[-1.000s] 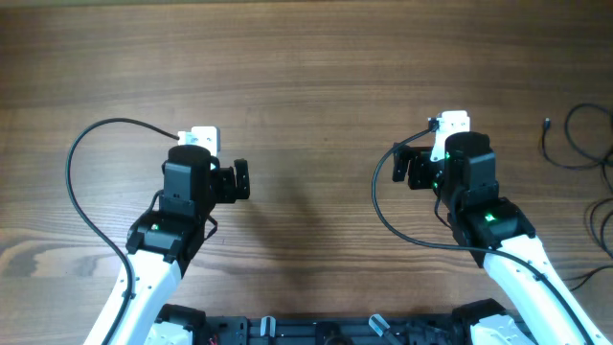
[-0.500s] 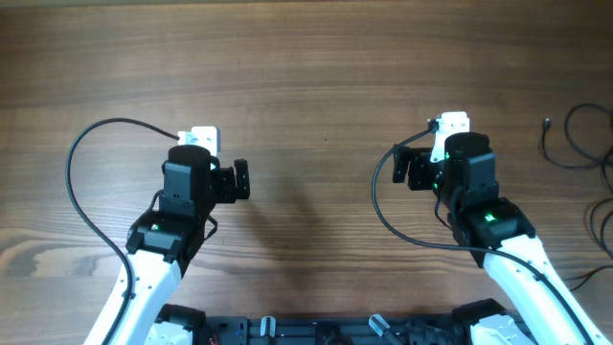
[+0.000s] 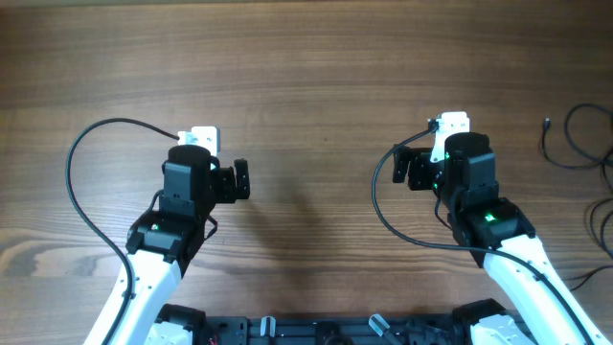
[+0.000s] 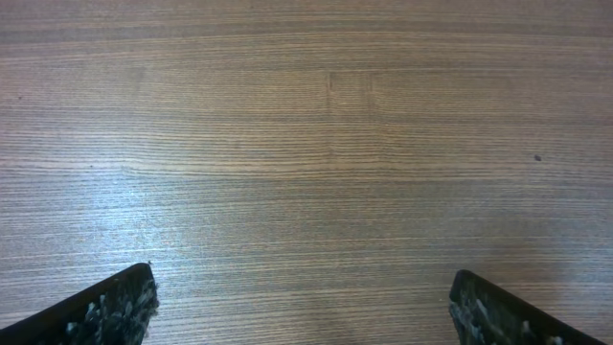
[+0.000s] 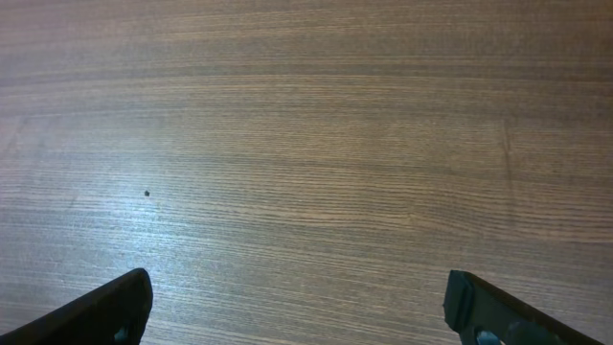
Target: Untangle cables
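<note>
Cables (image 3: 548, 134): 3 o'clock of my right gripper (image 3: 410, 168), well apart.
Nearer arm: right.
Left gripper (image 3: 235, 180): apart, empty.
Right gripper: apart, empty.

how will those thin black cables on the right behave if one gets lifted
Probably floppy: the cables lie in loose curves and loops by the right edge of the table, so a lifted strand should sag and drag others. Likely light, being so thin. Thinness may also let a pinch slip.

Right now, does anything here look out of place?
Only the thin black cables sprawl in loose loops at the far right edge, partly out of frame, apart from the open left gripper and right gripper. Nothing looks damaged.
</note>
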Robot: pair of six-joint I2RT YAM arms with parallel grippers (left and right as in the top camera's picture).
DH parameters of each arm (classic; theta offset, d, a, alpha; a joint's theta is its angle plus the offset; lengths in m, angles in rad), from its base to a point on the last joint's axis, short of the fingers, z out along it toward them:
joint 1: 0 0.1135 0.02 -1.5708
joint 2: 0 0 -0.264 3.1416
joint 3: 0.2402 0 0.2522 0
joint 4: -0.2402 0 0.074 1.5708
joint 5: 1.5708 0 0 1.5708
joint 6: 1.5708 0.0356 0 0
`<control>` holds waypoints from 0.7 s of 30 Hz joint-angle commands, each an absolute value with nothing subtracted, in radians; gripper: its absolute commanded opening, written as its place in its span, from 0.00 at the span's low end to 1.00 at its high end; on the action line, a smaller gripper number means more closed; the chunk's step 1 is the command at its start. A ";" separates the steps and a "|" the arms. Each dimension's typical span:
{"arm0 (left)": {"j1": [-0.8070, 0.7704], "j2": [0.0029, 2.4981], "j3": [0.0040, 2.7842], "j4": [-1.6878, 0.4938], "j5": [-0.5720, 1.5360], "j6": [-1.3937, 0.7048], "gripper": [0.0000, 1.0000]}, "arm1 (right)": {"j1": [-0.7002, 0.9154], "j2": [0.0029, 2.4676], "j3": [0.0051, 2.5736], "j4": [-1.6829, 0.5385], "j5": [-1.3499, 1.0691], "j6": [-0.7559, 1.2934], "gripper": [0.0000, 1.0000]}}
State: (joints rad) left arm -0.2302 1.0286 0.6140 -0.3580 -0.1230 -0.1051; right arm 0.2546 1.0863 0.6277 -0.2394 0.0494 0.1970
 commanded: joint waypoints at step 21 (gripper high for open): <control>-0.196 0.851 0.608 -0.307 -0.150 -0.091 1.00 | 0.258 1.074 0.630 -0.241 0.067 0.210 1.00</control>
